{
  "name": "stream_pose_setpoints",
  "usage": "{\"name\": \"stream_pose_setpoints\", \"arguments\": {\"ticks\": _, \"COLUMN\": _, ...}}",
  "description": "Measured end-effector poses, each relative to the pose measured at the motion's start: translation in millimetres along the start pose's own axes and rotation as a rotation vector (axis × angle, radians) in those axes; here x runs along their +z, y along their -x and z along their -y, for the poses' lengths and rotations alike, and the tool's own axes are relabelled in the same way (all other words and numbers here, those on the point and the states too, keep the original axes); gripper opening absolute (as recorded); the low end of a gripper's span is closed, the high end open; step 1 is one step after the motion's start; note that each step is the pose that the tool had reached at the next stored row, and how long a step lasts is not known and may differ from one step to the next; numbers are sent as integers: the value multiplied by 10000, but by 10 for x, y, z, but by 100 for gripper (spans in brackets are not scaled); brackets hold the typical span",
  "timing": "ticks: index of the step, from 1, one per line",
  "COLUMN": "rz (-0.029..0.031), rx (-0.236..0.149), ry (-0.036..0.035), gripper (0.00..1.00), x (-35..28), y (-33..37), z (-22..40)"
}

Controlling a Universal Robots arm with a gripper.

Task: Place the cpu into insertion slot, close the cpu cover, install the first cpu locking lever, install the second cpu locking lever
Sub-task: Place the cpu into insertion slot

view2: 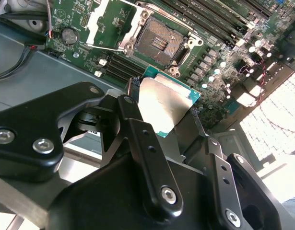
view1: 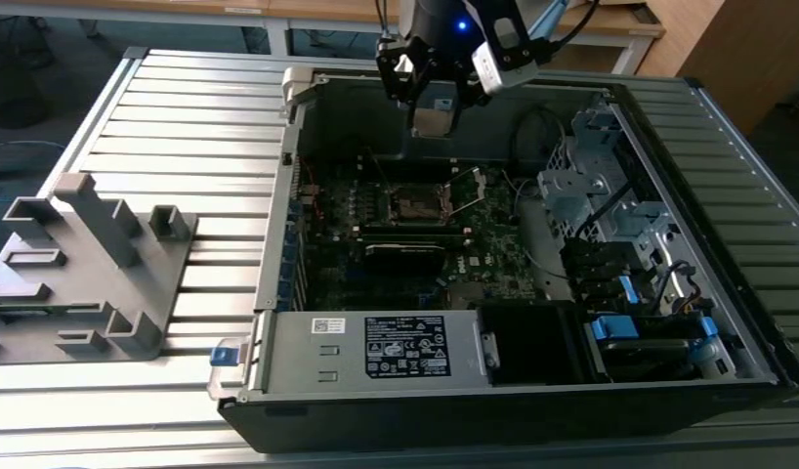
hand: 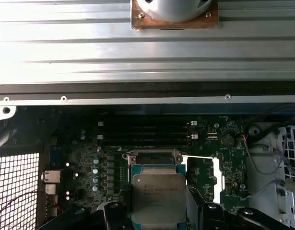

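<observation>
One cpu (view2: 166, 103), which we hold clenched by its edges in the fingers (view2: 142, 139), level above the bare insertion slot (view2: 157, 43), cpu cover (hand: 217, 175) flipped aside so nothing blocks it.

**Silver chip, black claw, green board**

The claw (view2: 164, 104) is all black, and the cpu (view2: 171, 96) flashes dull silver-grey with a teal-green edge! The slot (view2: 157, 43) is dark, rimmed in silver. The cover (hand: 217, 172) gleams bright silver. The board (view2: 77, 17) is deep green, dotted with pale capacitors. The table (view1: 178, 117) is grey, ribbed in long stripes. There are blue tabs (view1: 617, 327) and a white label (view1: 406, 347) on the black case (view1: 504, 425).
</observation>
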State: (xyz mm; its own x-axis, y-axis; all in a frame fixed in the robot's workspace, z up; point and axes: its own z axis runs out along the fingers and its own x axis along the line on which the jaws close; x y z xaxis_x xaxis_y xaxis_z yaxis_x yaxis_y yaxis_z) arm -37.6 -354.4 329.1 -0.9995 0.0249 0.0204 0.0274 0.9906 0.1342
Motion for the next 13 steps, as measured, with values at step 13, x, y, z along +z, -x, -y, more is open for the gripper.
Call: {"name": "stream_pose_setpoints", "arguments": {"ticks": 13, "rz": 0, "rx": 0, "ry": 0, "gripper": 54, "x": 63, "y": 1, "z": 9}}
